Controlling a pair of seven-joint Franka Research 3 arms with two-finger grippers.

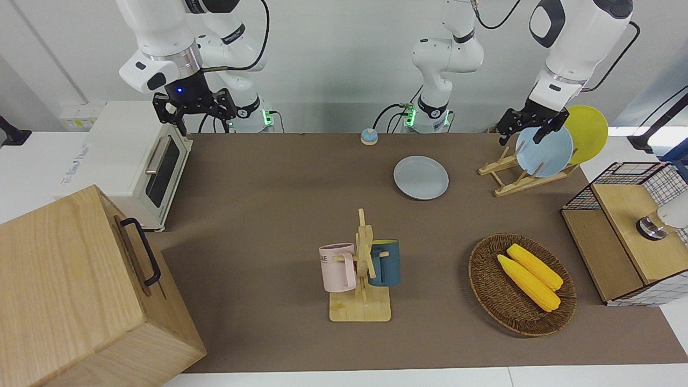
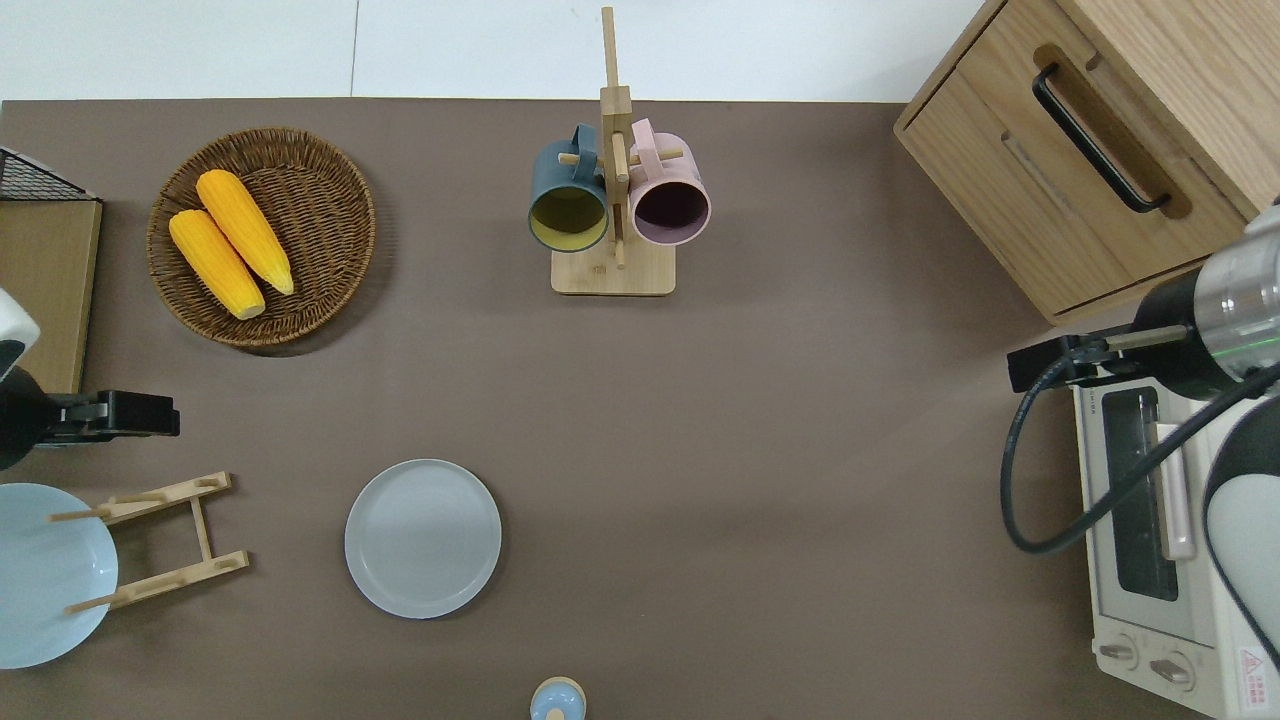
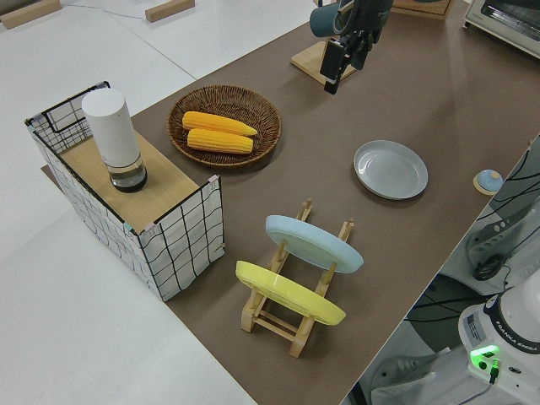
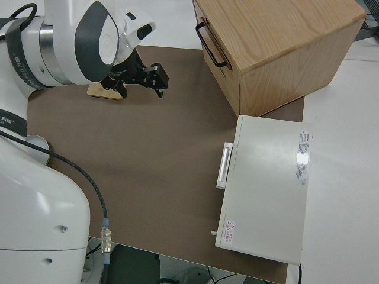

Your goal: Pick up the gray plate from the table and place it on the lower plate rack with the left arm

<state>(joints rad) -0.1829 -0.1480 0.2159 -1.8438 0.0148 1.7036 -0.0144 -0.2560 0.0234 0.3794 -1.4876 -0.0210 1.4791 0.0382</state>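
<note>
Read on the overhead view as a clock face, with twelve o'clock farthest from the robots. The light-blue plate (image 2: 45, 575) leans in the lower plate rack (image 2: 165, 540) at about eight o'clock, at the left arm's end of the tabletop (image 2: 800, 450). A yellow plate (image 3: 291, 295) fills the slot beside it, as the left side view shows. The pegs toward the middle of the tabletop stand free.

The left claw (image 2: 160, 415) hangs over bare tabletop at twelve o'clock of the rack. Its fingers are spread and it carries nothing. A wicker basket (image 2: 330, 290) with two corn cobs (image 2: 232, 243) sits at ten o'clock.

The gray plate (image 2: 422, 537) lies flat on the tabletop at three o'clock of the rack, near it but apart. It is at about four o'clock of the left claw and touches nothing else. A small bell (image 2: 557, 700) sits at six o'clock and a mug tree (image 2: 613, 270) with two mugs at twelve. The right arm is parked, its claw (image 1: 194, 110) spread wide.

The plate looks stiff, smooth and probably ceramic, so likely somewhat heavy for its thinness, slippery and breakable if dropped or knocked against the pegs. Lying flat, it offers only its shallow raised rim. I would pinch that rim with one finger inside and one outside, at the edge toward nine or ten o'clock, nearest the claw. A rim grip will let the plate sag and swing, so a firm squeeze and an unhurried lift seem wise. It should then tip on edge to slide between the free pegs without striking the light-blue plate.
</note>
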